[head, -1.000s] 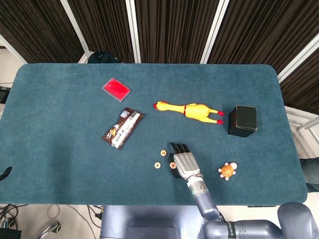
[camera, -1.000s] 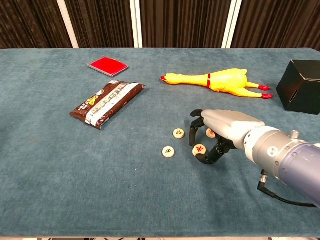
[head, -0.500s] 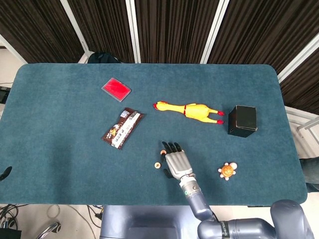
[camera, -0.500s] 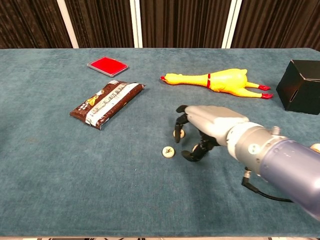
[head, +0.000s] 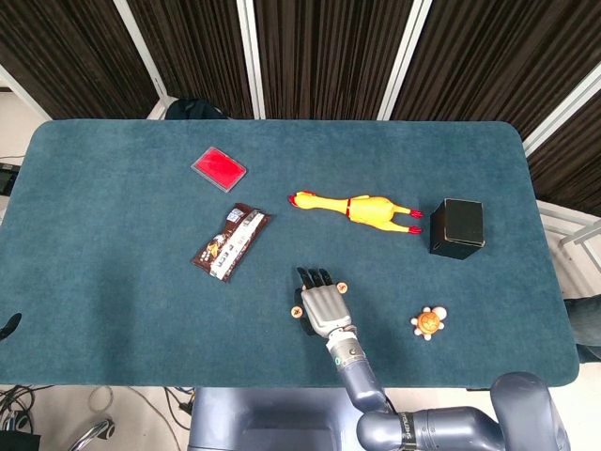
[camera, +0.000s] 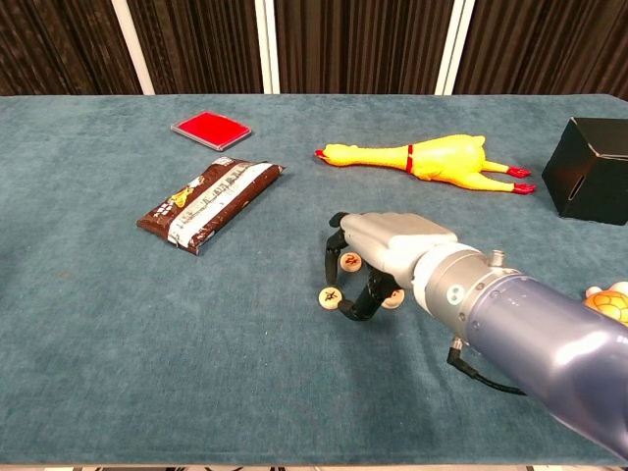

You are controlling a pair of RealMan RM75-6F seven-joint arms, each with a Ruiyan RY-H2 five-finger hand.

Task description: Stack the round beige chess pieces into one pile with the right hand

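My right hand [camera: 388,250] hovers low over the round beige chess pieces in the middle front of the table, fingers apart and arched down, with nothing visibly held. One piece [camera: 330,296] lies by the thumb tip, another [camera: 349,261] sits between the fingertips, and a third [camera: 393,298] peeks out behind the thumb. In the head view the right hand [head: 321,305] covers most of them. There, one piece [head: 296,311] shows to the hand's left and another [head: 342,287] to its right. All visible pieces lie flat and apart.
A yellow rubber chicken [camera: 422,157] lies behind the hand, with a black box [camera: 595,169] at the far right. A brown snack packet [camera: 209,202] and a red card [camera: 210,129] lie to the left. An orange turtle toy [head: 428,321] sits right of the hand.
My right hand has slid left across the pieces, from over the right-hand ones to over the left-hand ones. The pieces themselves have stayed where they were.
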